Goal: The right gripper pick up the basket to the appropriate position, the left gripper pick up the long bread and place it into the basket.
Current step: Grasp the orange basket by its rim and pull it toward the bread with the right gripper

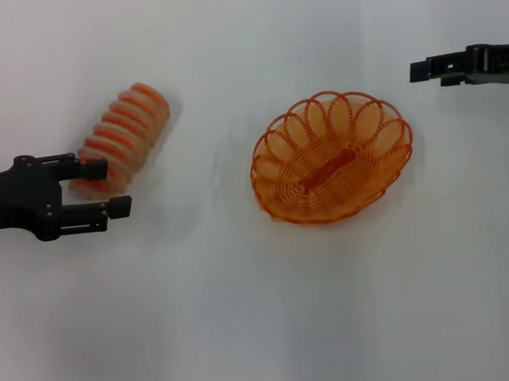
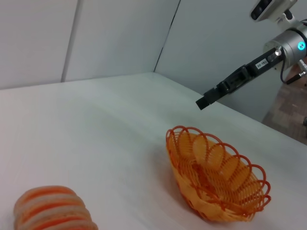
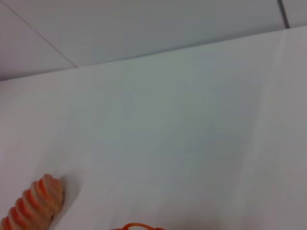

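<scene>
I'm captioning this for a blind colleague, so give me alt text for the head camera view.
An empty orange wire basket sits mid-table on a white table, with a ridged long bread lying to its left. The left claw is open beside the bread's near end, and the right claw hangs past the basket's far right, apart from it.

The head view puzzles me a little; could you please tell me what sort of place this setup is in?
Probably a robot test bench, not a kitchen: a bare white table with plain panel walls behind, holding only a toy-like bread and a wire basket, with the left gripper and right gripper hovering over it.
</scene>
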